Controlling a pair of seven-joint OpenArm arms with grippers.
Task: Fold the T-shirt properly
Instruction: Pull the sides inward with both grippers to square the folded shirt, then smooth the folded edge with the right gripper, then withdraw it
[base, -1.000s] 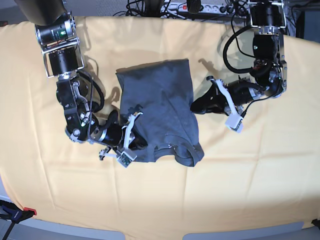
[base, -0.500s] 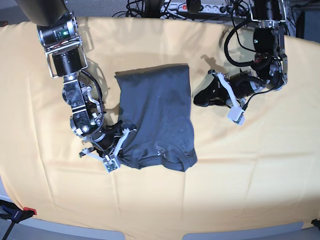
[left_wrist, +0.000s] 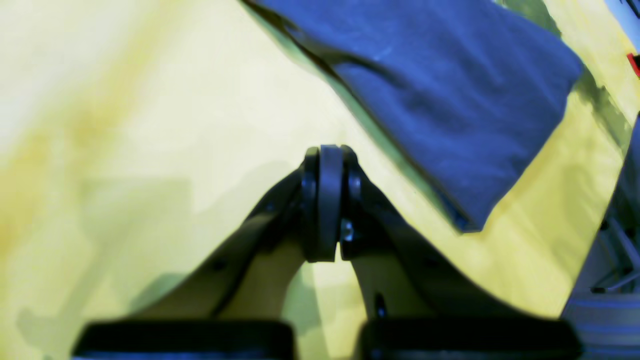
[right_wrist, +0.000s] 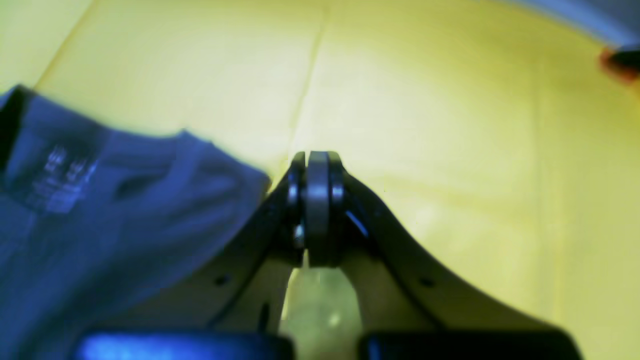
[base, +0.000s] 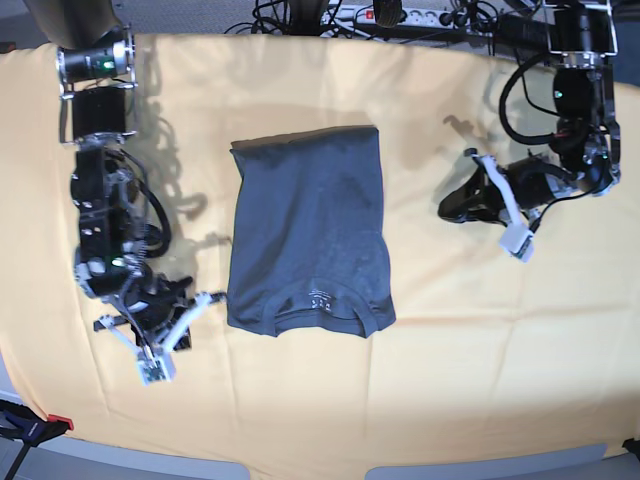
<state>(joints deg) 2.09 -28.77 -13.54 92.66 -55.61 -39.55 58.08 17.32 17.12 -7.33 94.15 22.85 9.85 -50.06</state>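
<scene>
T-shirt lies folded mid-cloth, collar toward the near edge. My left gripper and right gripper are pressed together, empty, off the shirt. Fabric is soft, light, limp; I'd probably pinch doubled edges, though focus is blurry.

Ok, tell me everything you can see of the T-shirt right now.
The T-shirt is plain dark slate-grey, soft cotton by its look, folded lengthwise into a tall, narrow panel lying flat on the yellow cloth. Its ribbed collar sits at the near end with a small white printed label inside the neck; no sleeves stick out. Mild wrinkles only. Neither gripper touches it: the right gripper and the left gripper are shut and off to either side.
</scene>
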